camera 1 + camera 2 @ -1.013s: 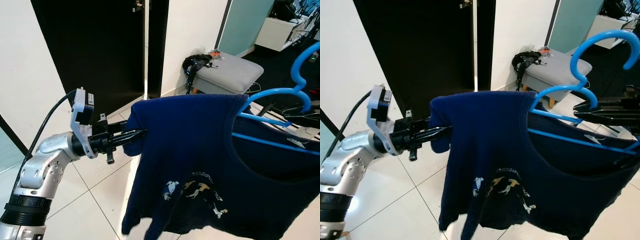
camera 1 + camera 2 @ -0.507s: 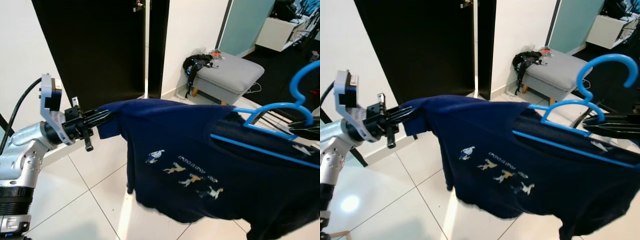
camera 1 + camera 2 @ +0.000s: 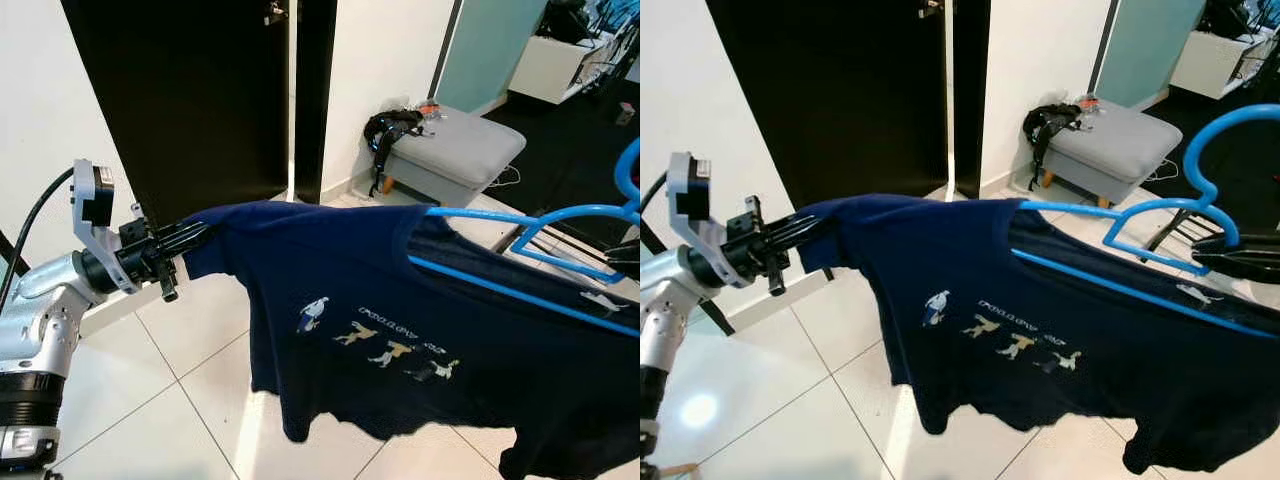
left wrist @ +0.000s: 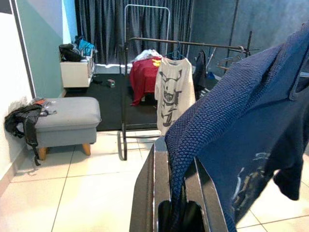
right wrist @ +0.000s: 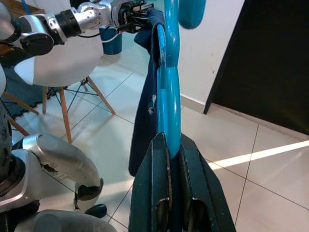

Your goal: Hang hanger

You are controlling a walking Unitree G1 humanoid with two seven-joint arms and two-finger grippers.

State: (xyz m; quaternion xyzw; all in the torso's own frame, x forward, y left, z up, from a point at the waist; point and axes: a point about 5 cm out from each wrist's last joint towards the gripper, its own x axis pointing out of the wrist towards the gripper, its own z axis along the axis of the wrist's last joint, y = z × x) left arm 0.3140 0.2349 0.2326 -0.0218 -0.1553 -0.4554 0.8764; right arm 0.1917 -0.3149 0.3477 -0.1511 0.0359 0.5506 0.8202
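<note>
**Blue hanger in the shirt, rack not yet reached**

Blue plastic marks the hanger [image 3: 1140, 235], which sits partly inside the neck of a navy T-shirt [image 3: 400, 330]; one arm runs under the fabric, and the hook and the near shoulder stand clear of the collar. The right gripper [image 5: 169, 193] is clamped on the hanger's lower bend, its fingers pressed against the plastic on both sides. The left gripper [image 3: 185, 240] pinches the sleeve end of the T-shirt and holds it out away from the hanger, so the cloth is stretched nearly flat between the two arms, above the tiled floor [image 3: 190, 380].

Judging by this, the dressing step looks close to done: the sleeve-side shoulder already seems to lie over the hanger's end. The hanging itself is all to come. A clothes rack [image 4: 145, 72] with garments on its rail stands well beyond the hanger, past a grey stool [image 4: 65, 121], as seen in the left wrist view. The robot would need to release the sleeve, carry the hanger there and hook it over the rail.
</note>
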